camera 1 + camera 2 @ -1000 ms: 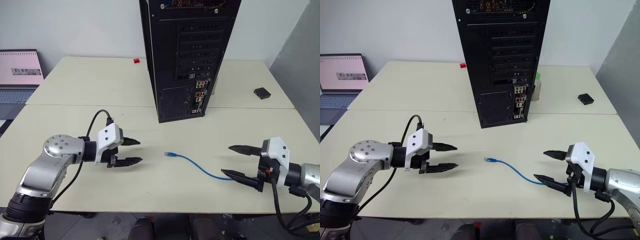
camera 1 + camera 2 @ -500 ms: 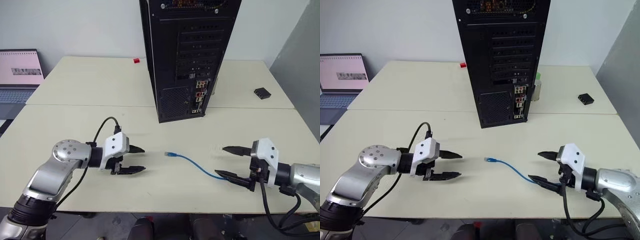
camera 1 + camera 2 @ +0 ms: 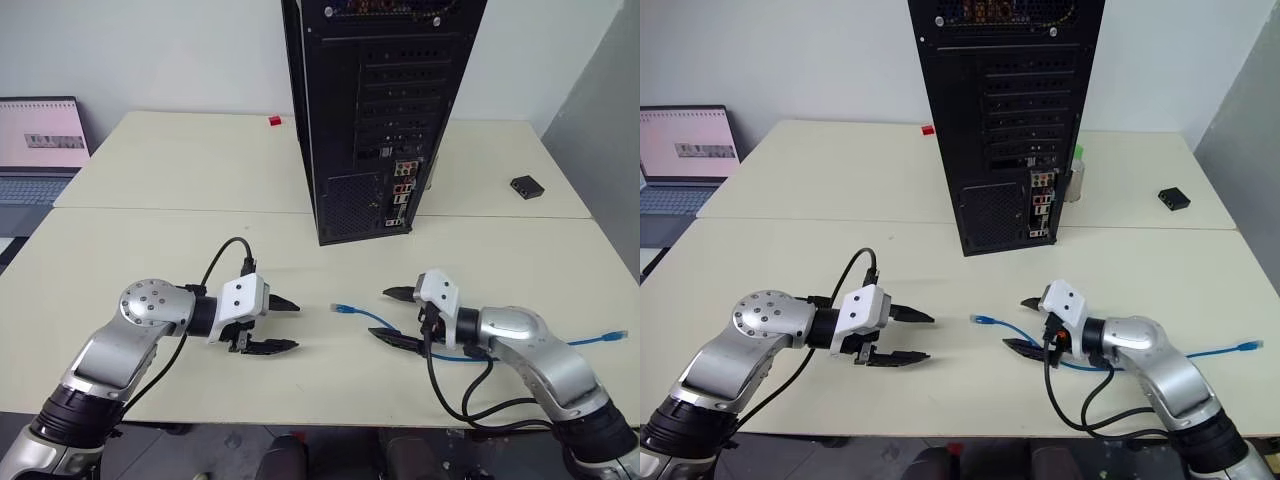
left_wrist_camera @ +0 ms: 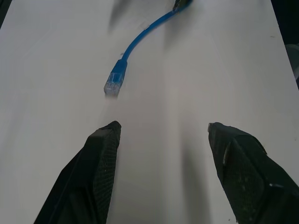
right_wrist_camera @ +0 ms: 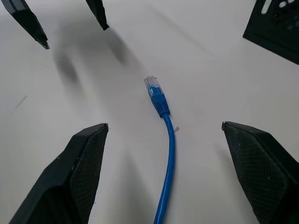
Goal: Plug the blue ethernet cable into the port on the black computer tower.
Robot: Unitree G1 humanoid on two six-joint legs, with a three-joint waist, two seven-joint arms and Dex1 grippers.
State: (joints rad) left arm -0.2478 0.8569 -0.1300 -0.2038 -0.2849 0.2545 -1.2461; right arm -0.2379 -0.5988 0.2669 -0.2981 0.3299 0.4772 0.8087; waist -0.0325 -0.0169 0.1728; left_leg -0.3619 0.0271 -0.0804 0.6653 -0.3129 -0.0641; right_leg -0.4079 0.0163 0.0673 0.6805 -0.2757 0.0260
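Since a second ago, the right gripper (image 3: 392,315) has slid far along the table (image 3: 150,240) toward the blue ethernet cable (image 3: 372,318), and now its two black fingers sit on either side of the cord, just behind the near plug. They are spread wide and do not touch it. The left gripper (image 3: 283,324) has crept a little closer too. Its jaws are partly open and hold nothing, and the plug lies just ahead of them, a bit to one side. The cable lies flat, running under the right arm, with its other plug out past the right elbow. The black computer tower (image 3: 375,110) stands behind, well apart from the cable.
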